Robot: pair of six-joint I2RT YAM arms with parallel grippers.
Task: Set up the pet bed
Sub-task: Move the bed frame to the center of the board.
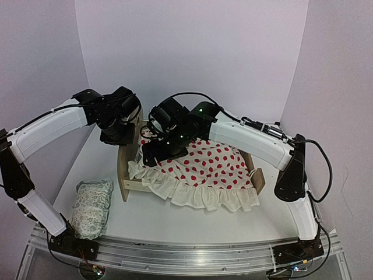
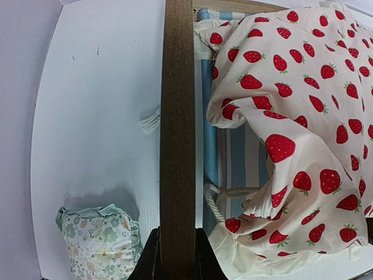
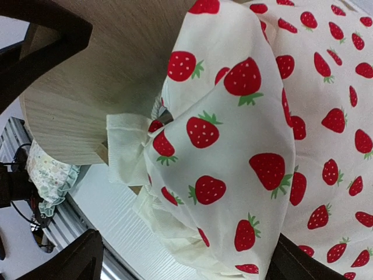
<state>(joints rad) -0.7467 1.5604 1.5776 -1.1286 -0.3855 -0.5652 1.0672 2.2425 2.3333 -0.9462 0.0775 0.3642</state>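
Robotics lab cell: a white tabletop [image 1: 175,224] is enclosed by plain white walls [image 1: 192,46]. A left arm [image 1: 46,131] and right arm [image 1: 256,143], trailed by cables [image 1: 324,169], are bolted to an aluminium rail [image 1: 186,254].

No lettering, label or number seems readable anywhere.

Red-spotted blanket [image 1: 204,169] drapes pet bed [image 1: 124,175]; pillow [image 1: 92,207] lies nearby
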